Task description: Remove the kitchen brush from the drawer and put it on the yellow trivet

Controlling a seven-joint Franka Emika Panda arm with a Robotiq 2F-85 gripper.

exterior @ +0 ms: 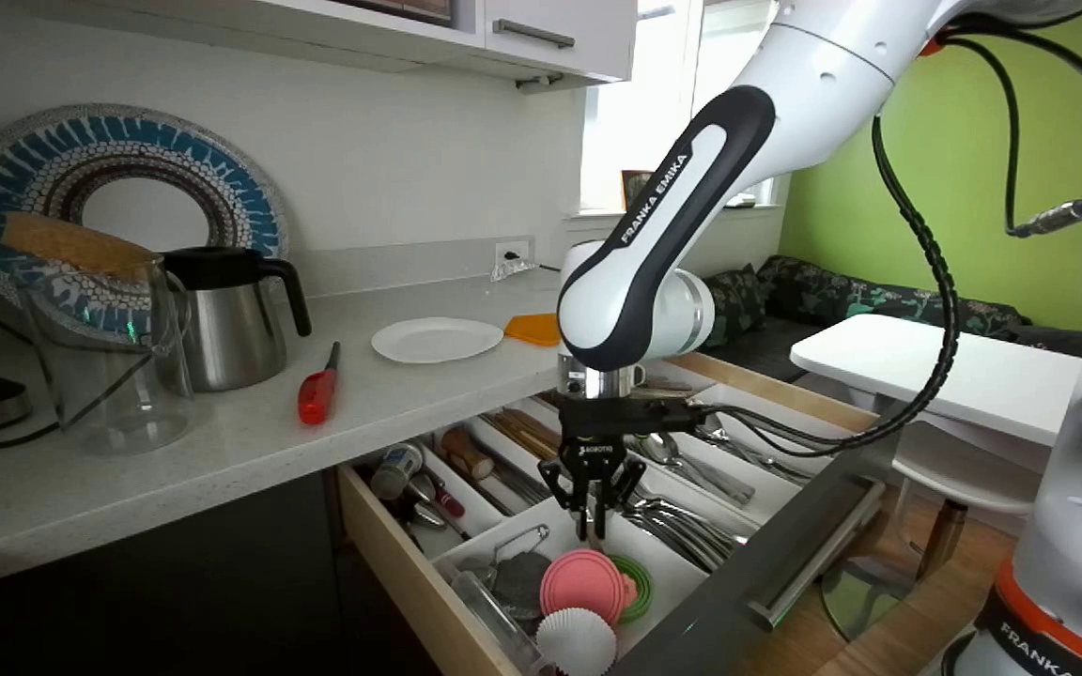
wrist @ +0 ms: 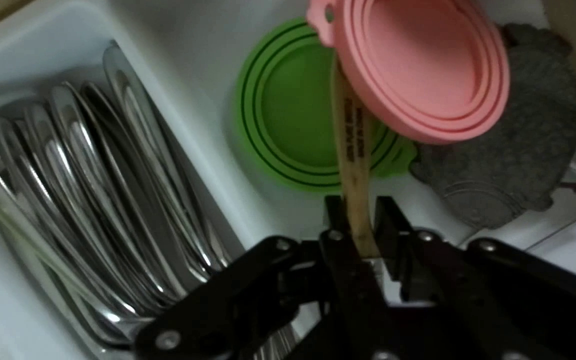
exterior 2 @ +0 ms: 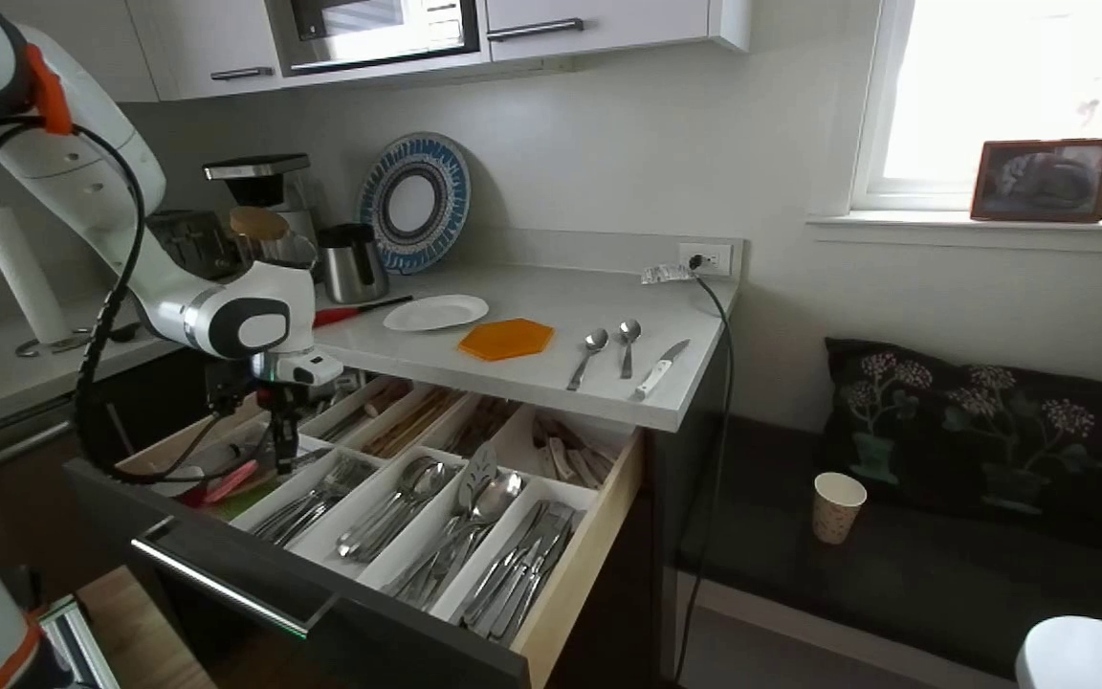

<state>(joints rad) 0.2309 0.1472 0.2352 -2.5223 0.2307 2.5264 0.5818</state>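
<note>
I have the tool astride the wooden-handled brush in the drawer; whether it grips, I cannot tell. The yellow trivet lies on the surface, just beside the white plate.

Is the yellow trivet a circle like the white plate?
No, the yellow trivet has straight sides and corners in an exterior view.

The pale countertop carries a white plate, lying flat just beside the yellow trivet. Near one end rest two spoons and a knife. Well apart from these, a red-handled tool lies near an upright steel carafe and a clear glass jug; a blue patterned platter stands on edge behind.
</note>
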